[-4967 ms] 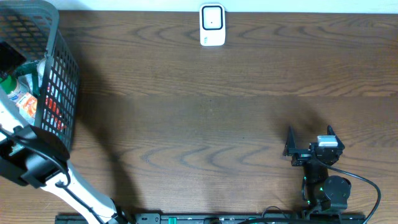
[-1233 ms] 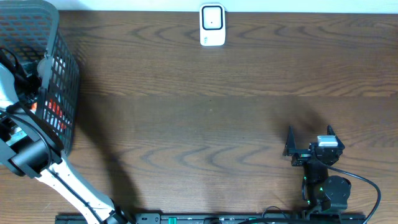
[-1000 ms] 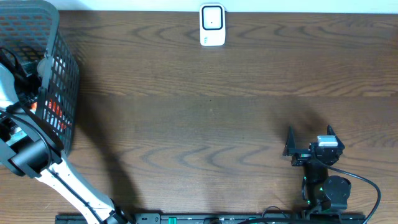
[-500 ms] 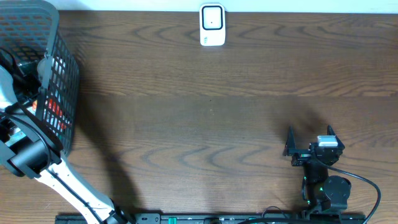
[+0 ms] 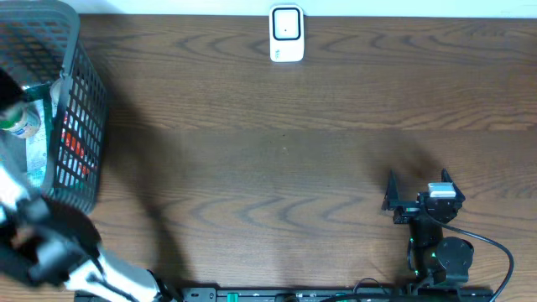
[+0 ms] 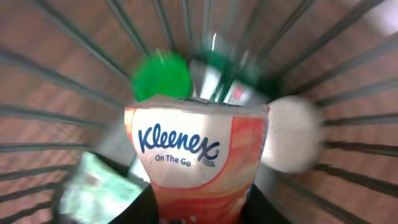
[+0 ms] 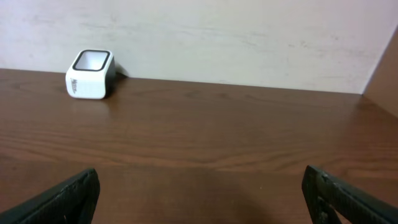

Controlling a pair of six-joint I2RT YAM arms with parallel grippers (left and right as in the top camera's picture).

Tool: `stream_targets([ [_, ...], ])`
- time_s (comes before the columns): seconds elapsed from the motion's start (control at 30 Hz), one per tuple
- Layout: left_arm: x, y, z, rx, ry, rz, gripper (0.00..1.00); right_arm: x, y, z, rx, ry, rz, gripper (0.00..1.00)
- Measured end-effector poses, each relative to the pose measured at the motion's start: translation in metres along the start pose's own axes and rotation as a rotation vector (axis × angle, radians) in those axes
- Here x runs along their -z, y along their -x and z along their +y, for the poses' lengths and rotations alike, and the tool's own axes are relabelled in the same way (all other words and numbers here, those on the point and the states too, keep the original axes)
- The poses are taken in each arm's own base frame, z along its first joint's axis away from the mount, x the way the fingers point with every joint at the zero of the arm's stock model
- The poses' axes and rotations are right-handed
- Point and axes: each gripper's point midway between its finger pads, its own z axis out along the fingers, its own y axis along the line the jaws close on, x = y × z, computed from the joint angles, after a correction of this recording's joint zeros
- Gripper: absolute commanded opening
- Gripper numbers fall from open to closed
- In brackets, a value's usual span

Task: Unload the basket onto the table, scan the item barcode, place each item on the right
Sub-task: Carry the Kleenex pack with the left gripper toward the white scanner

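One Kleenex pack (image 6: 198, 158) pinched in left gripper (image 6: 202, 210), lifted above basket (image 5: 80, 109). Right gripper (image 7: 208, 196) gapes wide, empty.

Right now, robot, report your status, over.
Left gripper shut on Kleenex pack, above wire basket. Right gripper open, empty. Nothing between basket and scanner.

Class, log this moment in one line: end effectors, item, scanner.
left end effector: shut on Kleenex pack, above basket | right end effector: open, empty | scanner: far table edge
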Motion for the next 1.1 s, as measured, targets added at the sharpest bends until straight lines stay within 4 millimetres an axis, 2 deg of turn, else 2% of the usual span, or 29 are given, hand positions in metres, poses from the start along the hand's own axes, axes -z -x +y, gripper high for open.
stream_targets([
  [0.1,0.082,0.023,-0.003,0.033,-0.022,-0.181,0.29,0.000,0.000,0.000,0.000,0.000,0.000,0.99],
  [0.2,0.144,0.025,-0.009,0.056,-0.059,-0.290,0.29,0.000,0.000,0.000,0.000,0.000,0.000,0.99],
  [0.27,0.170,0.017,-0.021,0.049,-0.102,-0.313,0.29,0.000,0.000,0.000,0.000,0.000,0.000,0.99],
  [0.37,0.187,-0.005,-0.051,0.009,-0.190,-0.277,0.29,0.000,0.000,0.000,0.000,0.000,0.000,0.99],
  [0.5,0.187,-0.049,-0.103,-0.085,-0.302,-0.126,0.29,0.000,0.000,0.000,0.000,0.000,0.000,0.99],
  [0.63,0.174,-0.105,-0.159,-0.232,-0.392,0.048,0.29,0.000,0.000,0.000,0.000,0.000,0.001,0.99],
  [0.73,0.155,-0.149,-0.199,-0.354,-0.436,0.162,0.29,0.000,0.000,0.000,0.000,0.000,0.000,0.99],
  [0.9,0.109,-0.238,-0.259,-0.555,-0.472,0.335,0.29,0.000,0.000,0.000,0.000,0.000,0.000,0.99],
  [0.97,0.093,-0.275,-0.274,-0.620,-0.470,0.400,0.29,0.000,0.000,0.000,0.000,0.000,0.000,0.99],
  [1.1,0.073,-0.332,-0.300,-0.729,-0.477,0.477,0.29,0.000,0.000,0.000,0.000,0.000,0.000,0.99],
])
